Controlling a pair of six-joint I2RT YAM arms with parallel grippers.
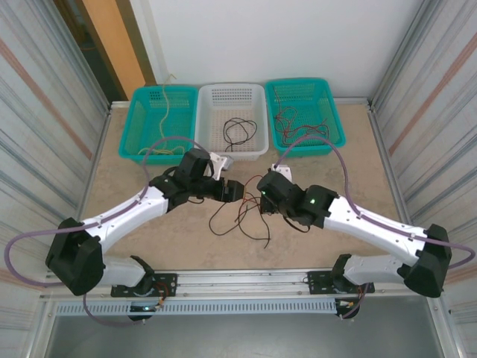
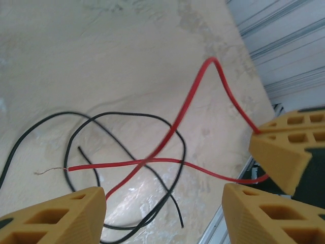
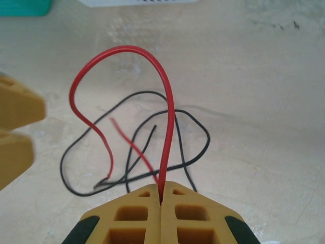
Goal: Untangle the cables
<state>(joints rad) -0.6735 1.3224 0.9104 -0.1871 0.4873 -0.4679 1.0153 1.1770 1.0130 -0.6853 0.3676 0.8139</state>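
A red cable point(image 2: 177, 122) and a black cable point(image 2: 127, 117) lie crossed in loose loops on the table between the two arms, a small tangle point(image 1: 238, 216) in the top view. My right gripper point(image 3: 161, 192) is shut on the red cable point(image 3: 167, 101), which arches up from its closed tips and drops back onto the black cable point(image 3: 203, 137). My left gripper point(image 2: 162, 218) hovers well above the crossing, its fingers point(image 2: 51, 218) wide apart with nothing between them. In the top view the left gripper point(image 1: 231, 190) and right gripper point(image 1: 262, 195) nearly face each other.
Three baskets line the back edge: a teal one point(image 1: 141, 142) with a yellow cable point(image 1: 168, 104), a white one point(image 1: 257, 138) with a black cable point(image 1: 238, 130), and a teal one point(image 1: 335, 130) with dark red cables point(image 1: 298, 119). Corrugated walls flank the table.
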